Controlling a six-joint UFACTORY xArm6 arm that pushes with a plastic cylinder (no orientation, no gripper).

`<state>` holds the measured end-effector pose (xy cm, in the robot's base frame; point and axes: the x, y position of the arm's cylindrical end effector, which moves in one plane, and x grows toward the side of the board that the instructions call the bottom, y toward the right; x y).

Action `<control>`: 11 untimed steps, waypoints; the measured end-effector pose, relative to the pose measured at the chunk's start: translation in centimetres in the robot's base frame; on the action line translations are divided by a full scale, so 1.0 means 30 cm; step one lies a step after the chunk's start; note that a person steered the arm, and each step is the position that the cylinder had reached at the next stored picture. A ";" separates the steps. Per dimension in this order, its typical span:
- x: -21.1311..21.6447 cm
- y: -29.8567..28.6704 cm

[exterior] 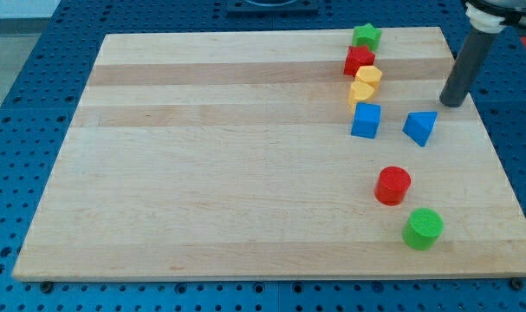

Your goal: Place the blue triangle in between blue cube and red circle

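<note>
On the wooden board's [245, 173] right side, the small blue triangular block [420, 126] lies beside the blue cube [366, 120], beyond the red round block [392, 185]. My jawless tip [452, 104] rests just far-right of it.

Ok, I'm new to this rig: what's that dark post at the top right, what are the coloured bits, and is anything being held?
There is one camera view, looking down at a wooden board. The dark post is my arm's rod; my tip only pushes, so nothing is held. It rests up and right of the blue triangle, apart from it. The blue cube lies left of the triangle, the red circle below them. Above the cube sit two yellow blocks, a red block and a green block. A green cylinder lies lowest.
</note>
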<state>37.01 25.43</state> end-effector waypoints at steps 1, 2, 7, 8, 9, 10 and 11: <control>0.000 -0.181; 0.004 -0.181; 0.160 -0.172; 0.154 -0.172; 0.135 -0.112; 0.131 -0.055; 0.137 -0.021</control>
<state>41.13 24.80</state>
